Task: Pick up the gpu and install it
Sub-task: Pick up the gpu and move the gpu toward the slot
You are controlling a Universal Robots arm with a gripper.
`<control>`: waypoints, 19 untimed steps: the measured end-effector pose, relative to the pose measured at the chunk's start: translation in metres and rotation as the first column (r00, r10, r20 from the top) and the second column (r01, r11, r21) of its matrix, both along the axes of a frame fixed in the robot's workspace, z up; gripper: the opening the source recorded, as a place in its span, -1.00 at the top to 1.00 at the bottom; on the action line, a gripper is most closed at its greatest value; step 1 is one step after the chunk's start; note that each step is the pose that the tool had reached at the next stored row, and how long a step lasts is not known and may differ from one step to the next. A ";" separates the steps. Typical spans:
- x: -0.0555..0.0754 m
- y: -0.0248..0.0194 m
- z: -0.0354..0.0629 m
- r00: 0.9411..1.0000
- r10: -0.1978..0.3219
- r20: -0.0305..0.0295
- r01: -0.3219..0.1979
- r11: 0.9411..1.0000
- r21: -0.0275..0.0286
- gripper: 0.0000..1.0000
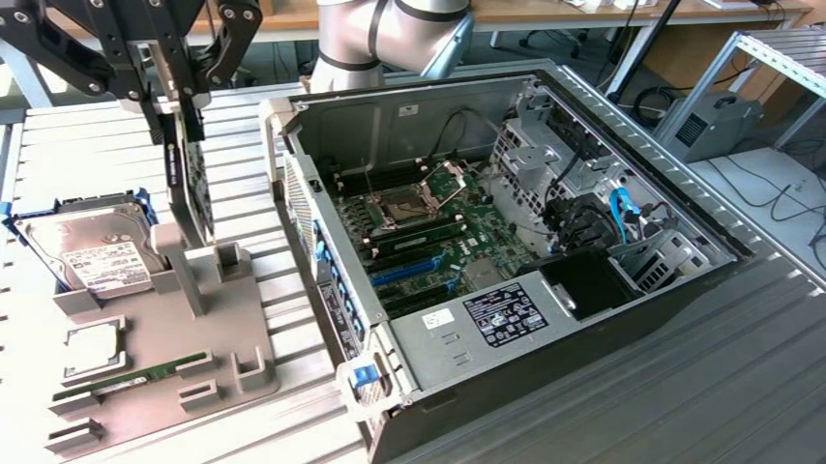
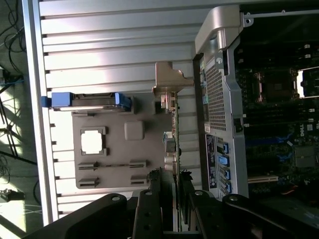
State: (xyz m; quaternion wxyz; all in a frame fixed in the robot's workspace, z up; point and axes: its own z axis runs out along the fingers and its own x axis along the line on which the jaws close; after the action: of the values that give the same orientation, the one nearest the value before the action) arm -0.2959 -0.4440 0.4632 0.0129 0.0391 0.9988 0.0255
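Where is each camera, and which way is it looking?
Exterior view: sits off the arm, high up, looking down at a slant on the table, the open computer case and the grey tray; it shows the robot arm and the gripper shut on the gpu.
Wrist view: sits on the wrist, looking down past the gripper along the gpu edge-on.
Both views share the gripper, gpu, grey tray and computer case.

The tool apparently grips gpu.
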 end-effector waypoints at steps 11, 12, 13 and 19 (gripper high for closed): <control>0.003 -0.0003 -0.0008 1.000 0.000 0.000 0.000 1.000 0.000 0.46; 0.004 -0.0003 -0.0008 1.000 0.000 0.000 0.000 1.000 0.000 0.46; 0.004 -0.0003 -0.0008 1.000 0.000 0.000 0.000 1.000 0.000 0.46; 0.006 -0.0003 -0.0010 1.000 0.000 0.000 0.000 1.000 0.000 0.46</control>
State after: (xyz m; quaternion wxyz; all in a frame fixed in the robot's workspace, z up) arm -0.2902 -0.4443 0.4622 0.0130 0.0391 0.9988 0.0253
